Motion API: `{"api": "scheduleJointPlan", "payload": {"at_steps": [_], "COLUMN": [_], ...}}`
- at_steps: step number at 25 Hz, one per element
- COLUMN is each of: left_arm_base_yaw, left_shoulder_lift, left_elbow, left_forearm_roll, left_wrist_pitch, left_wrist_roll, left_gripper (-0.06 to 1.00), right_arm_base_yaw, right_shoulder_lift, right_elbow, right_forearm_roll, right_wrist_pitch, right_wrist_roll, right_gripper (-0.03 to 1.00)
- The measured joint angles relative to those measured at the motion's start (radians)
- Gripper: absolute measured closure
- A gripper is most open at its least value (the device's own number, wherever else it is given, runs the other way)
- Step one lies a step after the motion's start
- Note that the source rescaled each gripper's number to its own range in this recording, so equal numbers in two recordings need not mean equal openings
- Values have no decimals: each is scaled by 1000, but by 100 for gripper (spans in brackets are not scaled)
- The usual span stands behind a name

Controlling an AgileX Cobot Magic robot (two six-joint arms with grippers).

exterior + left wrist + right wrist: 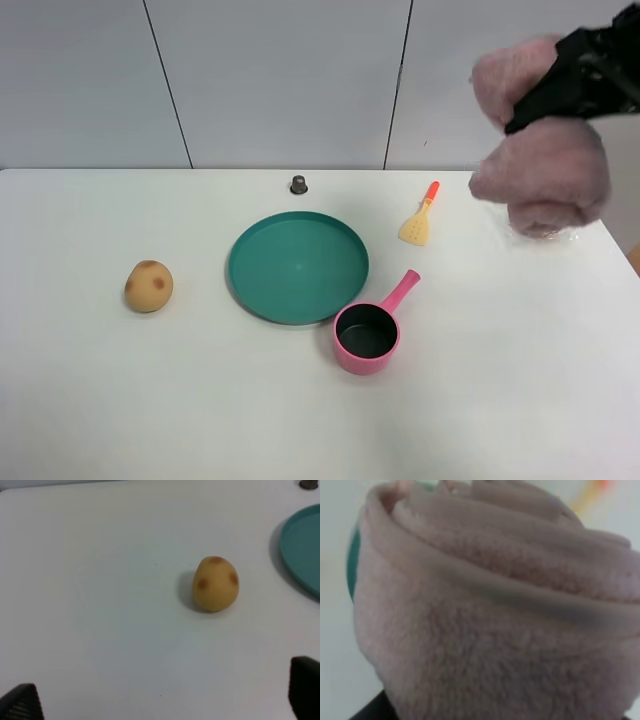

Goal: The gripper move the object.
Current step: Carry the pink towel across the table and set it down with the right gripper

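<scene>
Towel (pixel 540 180): we see right end effector (pixel 550 95) pinching it at ctr, above far-right corner of tabletop (pixel 200 400). Left end effector (pixel 162 697) spread wide, w/ potato (pixel 215 584) nearby.

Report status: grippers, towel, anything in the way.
Right gripper shut on pink towel, raised over table's right edge. Left gripper open, on near side of potato. Spatula, saucepan, plate lie alongside, high view.

potato (pixel 148 286) left of plate (pixel 298 267), saucepan (pixel 367 337) front-right of it, spatula (pixel 417 222) behind, towel (pixel 540 180) far right
</scene>
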Motion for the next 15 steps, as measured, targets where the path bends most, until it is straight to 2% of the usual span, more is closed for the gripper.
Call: {"api": "scheduleJointPlan", "payload": {"at_steps": [4,7,10,13,15], "left_arm_base_yaw": [0,0,0,0,0], "left_shoulder_lift": [0,0,0,0,0], "left_elbow": [0,0,0,0,0], "left_forearm_roll": [0,0,0,0,0], "left_wrist_pitch": [0,0,0,0,0], "left_wrist_roll": [0,0,0,0,0], "left_gripper": [-6,-6,-6,-6,-6], "right_arm_base_yaw": [0,25,112,275,403], "right_shoulder_lift": [0,0,0,0,0], "right_elbow": [-132,-171,-179,-179,-179], "right_forearm_roll": [116,159,141,91,39], "right_wrist_pitch": [3,3,3,4,-33], "right_wrist_roll": [-154,-285,-430,-504,-524], "right_gripper": [97,97,97,97,97]}}
